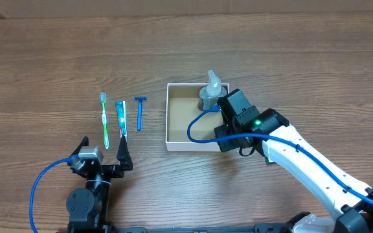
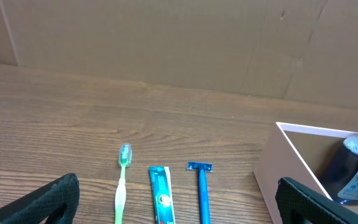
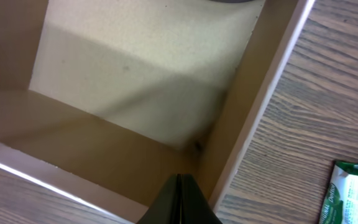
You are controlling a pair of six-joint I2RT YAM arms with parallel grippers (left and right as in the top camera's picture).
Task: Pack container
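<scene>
The container [image 1: 168,118] is a square white box with a brown inside, at the table's centre. It also shows in the left wrist view [image 2: 281,171] and the right wrist view [image 3: 257,106]. A dark bottle with a clear cap [image 1: 211,92] stands in its far right corner and shows in the left wrist view [image 2: 356,168]. My right gripper [image 1: 224,118] is shut and empty [image 3: 180,202], above the box's right side. My left gripper [image 1: 103,153] is open and empty [image 2: 179,208], near the front edge. A green toothbrush [image 1: 105,120], a toothpaste tube [image 1: 120,118] and a blue razor [image 1: 140,111] lie left of the box.
A green packet [image 3: 353,193] lies on the table just outside the box's right wall; my right arm hides it in the overhead view. A blue cable [image 1: 199,126] loops over the box. A cardboard wall [image 2: 179,43] stands behind the table.
</scene>
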